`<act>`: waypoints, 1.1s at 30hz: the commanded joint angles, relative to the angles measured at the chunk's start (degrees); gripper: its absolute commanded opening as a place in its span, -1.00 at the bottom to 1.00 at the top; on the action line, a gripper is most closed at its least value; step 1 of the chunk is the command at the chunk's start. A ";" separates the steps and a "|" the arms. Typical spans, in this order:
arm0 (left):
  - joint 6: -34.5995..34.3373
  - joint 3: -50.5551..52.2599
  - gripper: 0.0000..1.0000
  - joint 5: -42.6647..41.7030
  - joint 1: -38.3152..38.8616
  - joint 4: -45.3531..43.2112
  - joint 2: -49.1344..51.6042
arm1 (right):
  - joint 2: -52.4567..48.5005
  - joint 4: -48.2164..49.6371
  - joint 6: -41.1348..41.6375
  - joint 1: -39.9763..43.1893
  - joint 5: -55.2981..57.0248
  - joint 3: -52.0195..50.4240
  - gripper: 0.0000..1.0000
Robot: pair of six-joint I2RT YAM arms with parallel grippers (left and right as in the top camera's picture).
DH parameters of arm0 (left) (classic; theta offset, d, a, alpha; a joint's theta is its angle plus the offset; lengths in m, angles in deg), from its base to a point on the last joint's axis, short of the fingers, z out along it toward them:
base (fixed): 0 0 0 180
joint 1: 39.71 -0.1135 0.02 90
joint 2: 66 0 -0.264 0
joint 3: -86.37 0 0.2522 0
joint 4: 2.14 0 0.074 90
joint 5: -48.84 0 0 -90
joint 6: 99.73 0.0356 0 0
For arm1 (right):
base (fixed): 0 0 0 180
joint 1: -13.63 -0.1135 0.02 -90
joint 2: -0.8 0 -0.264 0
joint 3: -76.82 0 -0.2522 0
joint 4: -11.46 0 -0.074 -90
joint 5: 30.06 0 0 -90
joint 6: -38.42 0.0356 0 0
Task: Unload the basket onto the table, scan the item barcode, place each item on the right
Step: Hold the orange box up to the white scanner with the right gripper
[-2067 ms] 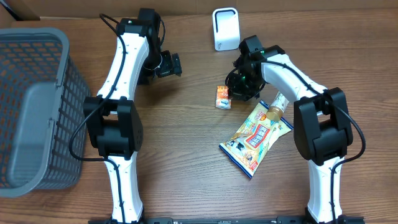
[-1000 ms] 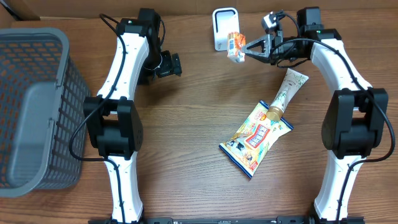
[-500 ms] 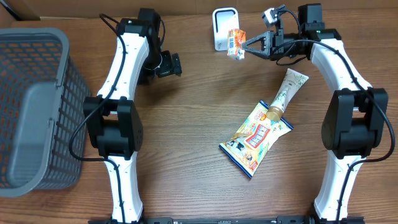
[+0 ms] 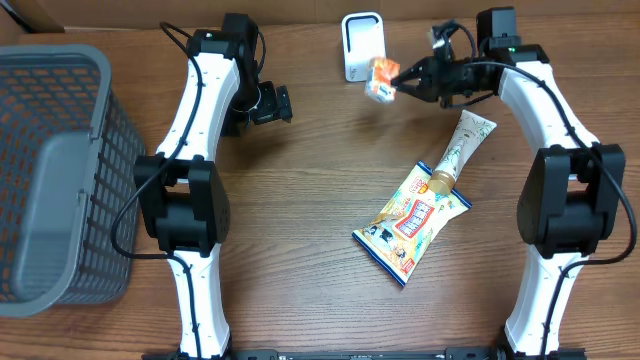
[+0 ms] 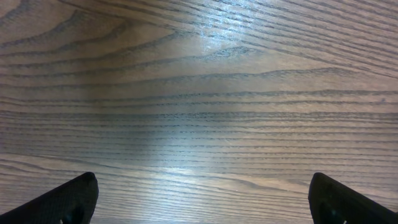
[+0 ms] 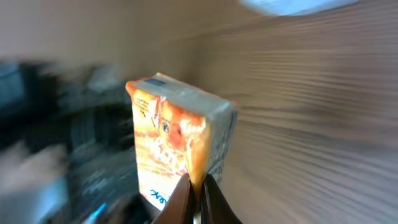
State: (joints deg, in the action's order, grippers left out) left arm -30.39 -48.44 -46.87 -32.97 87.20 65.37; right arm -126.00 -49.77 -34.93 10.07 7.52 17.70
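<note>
A small orange and white carton [image 4: 380,81] hangs in the air just right of the white scanner [image 4: 362,46] at the back of the table. My right gripper [image 4: 398,80] is shut on the carton's edge flap. In the right wrist view the carton [image 6: 180,140] fills the middle, with the gripper [image 6: 198,193] pinching its orange seam; the picture is blurred. My left gripper [image 4: 277,104] stands open over bare wood, left of the scanner. Its two dark fingertips [image 5: 68,200] show at the bottom corners of the left wrist view with nothing between them.
A grey mesh basket [image 4: 55,170] stands at the left edge. A yellow snack bag [image 4: 412,220] and a tube-shaped packet [image 4: 462,147] lie on the table in front of the right arm.
My right gripper lifted the carton off the table and carried it back to the scanner. In the last half second the carton has turned in the grip. The left arm has stayed still.
</note>
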 commanded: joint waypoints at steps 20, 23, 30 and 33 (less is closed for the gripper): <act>-0.13 -0.17 0.99 0.35 0.02 -0.02 -0.22 | -1.42 20.65 -26.80 -21.00 85.53 8.09 -0.93; -0.13 -0.17 0.99 0.35 0.02 -0.02 -0.22 | -4.09 25.73 -35.80 -21.09 85.81 8.09 -0.93; -0.13 -0.17 0.99 0.35 0.02 -0.02 -0.22 | -5.29 27.82 -42.99 -21.05 75.08 8.00 -0.92; -0.13 -0.17 1.00 0.35 0.02 -0.02 -0.22 | -5.29 29.64 -44.98 -21.22 73.90 8.00 -0.92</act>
State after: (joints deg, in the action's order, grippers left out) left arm -30.39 -48.44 -46.87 -32.97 87.20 65.37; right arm -131.81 -22.03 -74.71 -11.00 85.35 24.69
